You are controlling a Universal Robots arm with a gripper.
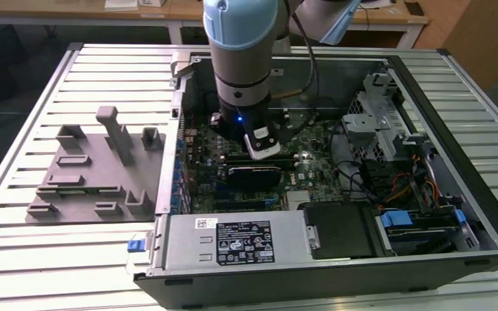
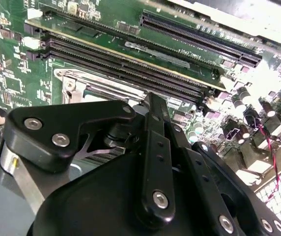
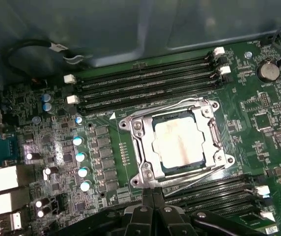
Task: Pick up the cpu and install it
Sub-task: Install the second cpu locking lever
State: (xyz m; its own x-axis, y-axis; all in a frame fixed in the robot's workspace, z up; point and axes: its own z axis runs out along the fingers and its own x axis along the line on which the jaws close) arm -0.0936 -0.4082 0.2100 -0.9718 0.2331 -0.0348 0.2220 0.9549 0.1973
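The open computer case (image 1: 336, 162) is lying on a ribbed metal worktop (image 1: 102, 71), beside a grey plastic fixture (image 1: 93, 168), with wooden desks (image 1: 145, 10) standing behind. The cpu (image 3: 182, 142) is sitting in the socket frame (image 3: 140, 142). The gripper (image 3: 153, 196) is hovering just beside it, fingers (image 3: 145, 211) pressed together and holding nothing.

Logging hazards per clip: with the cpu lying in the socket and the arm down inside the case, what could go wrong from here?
1. The gripper sits right at the edge of the socket frame, by the memory slots; a sideways slip might scrape them.
2. Whether the cpu lies fully flat cannot be told; pressing it askew could harm the socket.
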